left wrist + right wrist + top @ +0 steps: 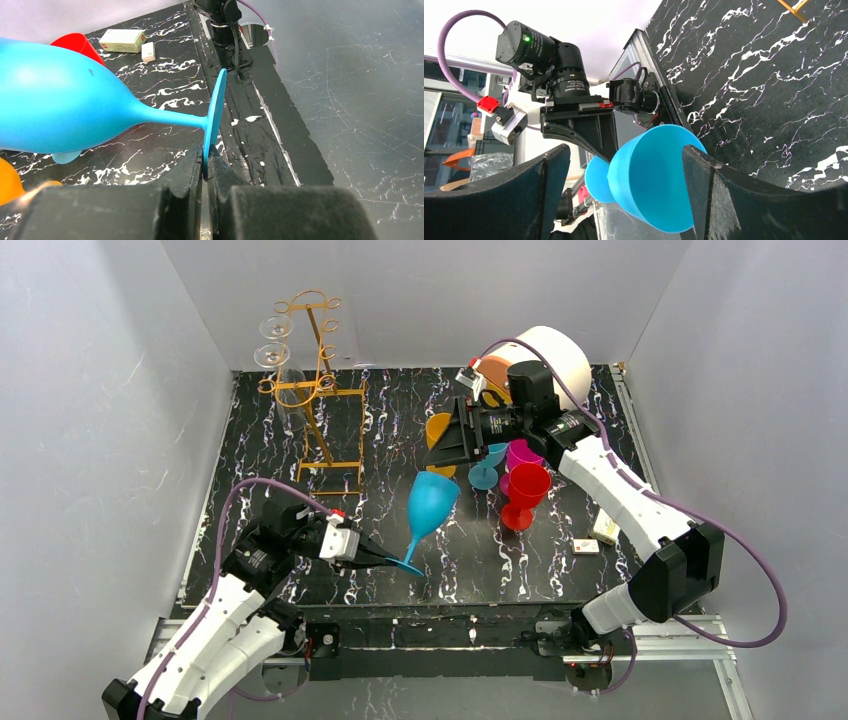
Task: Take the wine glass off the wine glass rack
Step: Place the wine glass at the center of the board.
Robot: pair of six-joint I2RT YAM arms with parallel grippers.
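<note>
**A:** Since we are reading from the left, where does the wine glass rack (312,388) stand?

**B:** Upright at the back left of the marbled table (260,450). What looks like clear glassware (274,342) hangs on its left hooks, but it is too faint to say more.

**A:** And the left gripper (396,562)?

**B:** It is near the front edge, clenched on the blue wine glass (432,502). Its wrist view shows the thin foot pinched edge-on between the two pads. The glass is well apart from the rack, off to its right. It is tilted, with the stem slanting up and the bowl toward the middle of the table. I cannot tell whether the bowl touches the surface.

**A:** So which step is this?

**B:** I judge that the lifting-off is done for this glass. It is either about to be set down or about to be handed across.

**A:** What about the right gripper (447,440)?

**B:** Its jaws are spread wide and grasp nothing. It hangs just behind the blue bowl, with the orange glass (436,428) at its side. The teal glass (487,468), magenta glass (522,453) and red glass (525,490) cluster to its right. In its wrist view the blue bowl shows in the gap between its fingers. I cannot tell whether either one touches it.

**A:** What does the next move call for?

**B:** A pinch on the foot rim is a weak hold, so I would move slowly. Either the glass is swung upright and its foot lowered flat onto bare table, away from the cluster. Or the right jaws close around the bowl before the left lets go.
</note>
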